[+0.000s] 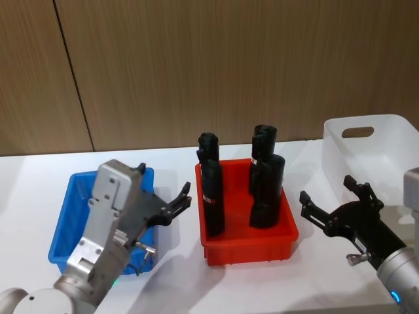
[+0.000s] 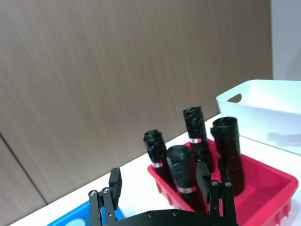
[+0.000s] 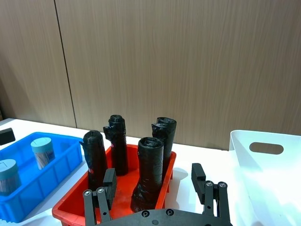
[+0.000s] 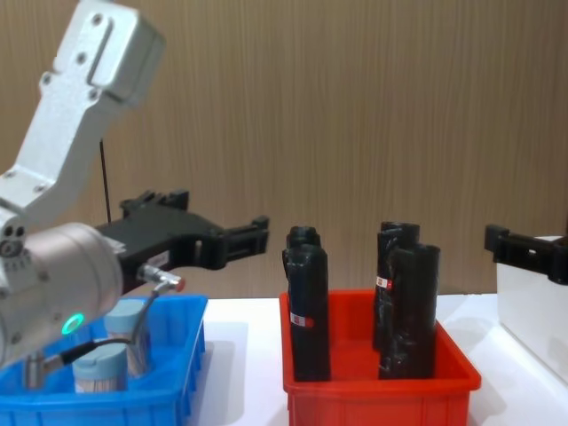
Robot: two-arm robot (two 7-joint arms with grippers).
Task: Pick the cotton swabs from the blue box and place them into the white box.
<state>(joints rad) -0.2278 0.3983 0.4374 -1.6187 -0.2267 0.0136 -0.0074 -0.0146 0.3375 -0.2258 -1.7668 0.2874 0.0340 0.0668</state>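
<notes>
The left gripper (image 1: 178,204) hangs raised over the right rim of the blue box (image 1: 69,216), jaws spread wide and empty. The right gripper (image 1: 327,190) sits between the red bin (image 1: 249,243) and the white box (image 1: 373,154), jaws equally wide and holding nothing. Two tubs of cotton swabs (image 3: 41,151) stand upright in the blue box on the counter (image 1: 39,170).
</notes>
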